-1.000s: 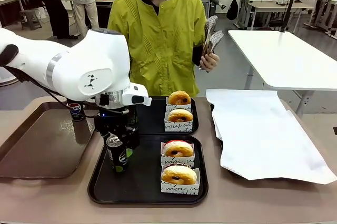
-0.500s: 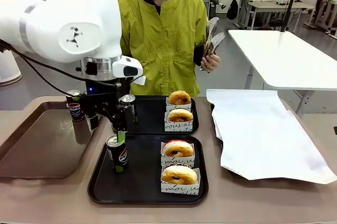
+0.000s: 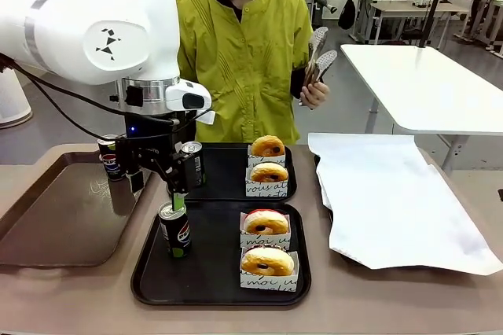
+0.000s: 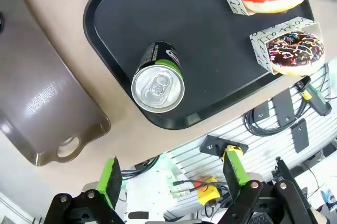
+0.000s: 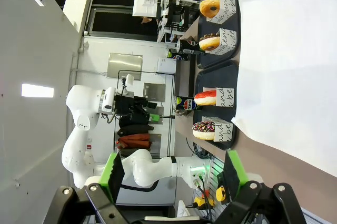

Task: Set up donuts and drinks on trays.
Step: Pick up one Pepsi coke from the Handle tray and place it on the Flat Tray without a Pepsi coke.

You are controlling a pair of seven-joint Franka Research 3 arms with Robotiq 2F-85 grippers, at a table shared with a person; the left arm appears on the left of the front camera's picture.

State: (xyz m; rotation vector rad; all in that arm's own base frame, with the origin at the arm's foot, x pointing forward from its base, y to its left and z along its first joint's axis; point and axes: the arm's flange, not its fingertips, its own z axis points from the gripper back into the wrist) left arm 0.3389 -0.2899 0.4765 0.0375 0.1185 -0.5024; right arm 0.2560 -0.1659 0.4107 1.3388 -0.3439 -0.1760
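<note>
Left hand (image 3: 179, 193) released, hovering over can (image 3: 174, 229) upright on near tray (image 3: 145, 284) beside boxed donuts (image 3: 267, 242), drink slot filled; right hand (image 5: 171, 174) also spread, idle.

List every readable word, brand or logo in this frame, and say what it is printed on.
Pepsi round logo, no legible word: on the can standing on the near black tray.
Same logo: on the can on the brown tray.
Black cursive lettering on the white donut boxes: partly readable, roughly "moi" and "vous"; not certain.
Small print on the can's side in the left wrist view: too small to read.
</note>
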